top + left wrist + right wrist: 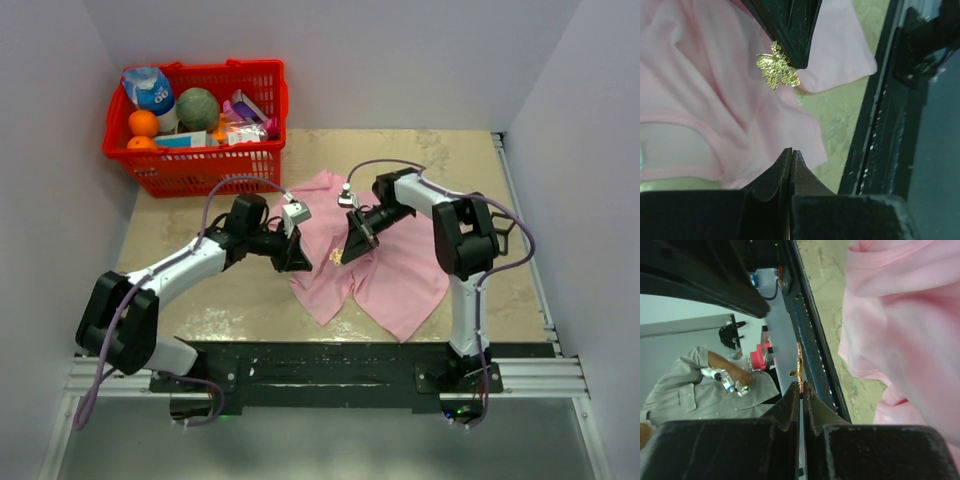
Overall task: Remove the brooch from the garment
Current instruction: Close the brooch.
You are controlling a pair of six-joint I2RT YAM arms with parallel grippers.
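Note:
The garment (390,270) is a light pink T-shirt lying rumpled on the table between the two arms. The brooch (799,365), a small gold flower cluster, is pinched edge-on in my shut right gripper (801,385). In the right wrist view it stands apart from the cloth (910,315). The left wrist view shows the brooch (777,70) face-on under the right gripper's dark fingers (790,30), over the garment (700,75). From above, the brooch (336,257) is a gold speck at the right gripper (350,252). My left gripper (791,151) is shut at the shirt's left edge (297,262), with nothing seen between its tips.
A red basket (200,175) with fruit, a bottle and packets stands at the back left. The black base rail (330,360) runs along the near table edge. Pale walls close in on both sides. A person (700,390) sits beyond the table in the right wrist view.

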